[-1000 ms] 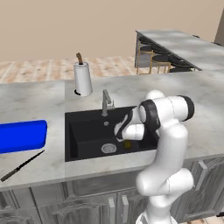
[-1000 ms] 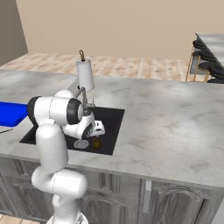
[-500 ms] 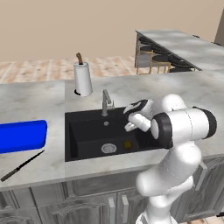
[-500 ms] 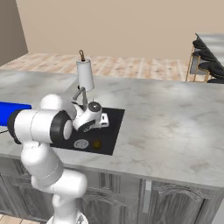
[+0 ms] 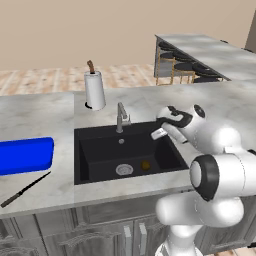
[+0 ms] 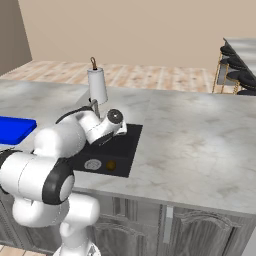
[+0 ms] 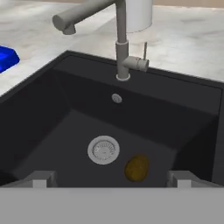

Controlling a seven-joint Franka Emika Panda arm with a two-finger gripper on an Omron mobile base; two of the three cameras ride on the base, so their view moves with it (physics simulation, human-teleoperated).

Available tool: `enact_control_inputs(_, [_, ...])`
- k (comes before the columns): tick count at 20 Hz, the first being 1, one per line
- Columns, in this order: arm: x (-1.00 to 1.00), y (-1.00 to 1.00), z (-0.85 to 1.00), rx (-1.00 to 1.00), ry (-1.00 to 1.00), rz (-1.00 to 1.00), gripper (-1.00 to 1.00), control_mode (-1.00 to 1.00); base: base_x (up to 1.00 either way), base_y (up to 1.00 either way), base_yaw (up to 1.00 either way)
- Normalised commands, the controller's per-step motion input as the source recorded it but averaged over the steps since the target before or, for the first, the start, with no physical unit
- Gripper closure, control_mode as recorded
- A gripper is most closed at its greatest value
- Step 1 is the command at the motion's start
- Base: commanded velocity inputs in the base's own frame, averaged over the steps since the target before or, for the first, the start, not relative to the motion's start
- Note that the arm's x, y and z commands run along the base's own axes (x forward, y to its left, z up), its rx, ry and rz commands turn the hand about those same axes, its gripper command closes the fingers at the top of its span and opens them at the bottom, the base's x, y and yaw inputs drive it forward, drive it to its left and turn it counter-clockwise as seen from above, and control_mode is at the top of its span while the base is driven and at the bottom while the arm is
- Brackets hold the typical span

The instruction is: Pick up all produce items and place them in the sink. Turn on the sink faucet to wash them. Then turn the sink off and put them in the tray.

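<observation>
The produce item, small, round and brownish-yellow, lies on the floor of the black sink, just right of the silver drain. It also shows as a small produce item in the sink from the left base. The grey sink faucet stands at the back rim, its spout swung left. My gripper hangs open and empty above the basin's right side, looking down at the produce; from the left base the gripper sits over the sink's right rim. The blue tray lies on the counter left of the sink.
A white paper-towel roll stands behind the faucet. A dark knife lies on the counter in front of the tray. Grey marble counter spreads to the right of the sink. Bar stools stand far back.
My hand has risen out of the basin and drawn back toward its right rim, jaws still open. The produce item stays on the sink floor beside the drain.
</observation>
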Motion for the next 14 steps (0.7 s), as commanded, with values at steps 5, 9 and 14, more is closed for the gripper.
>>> enact_control_inputs(5, [-0.25,0.00,0.80,0.07,-0.07,0.07,-1.00,-1.00,0.00,0.00,0.00])
enact_control_inputs(9, [-0.30,0.00,0.61,0.09,-0.04,0.02,-1.00,-1.00,0.00,0.00,0.00])
enact_control_inputs(14, [-0.12,-0.10,0.17,0.14,0.01,0.01,-1.00,-1.00,0.00,0.00,0.00])
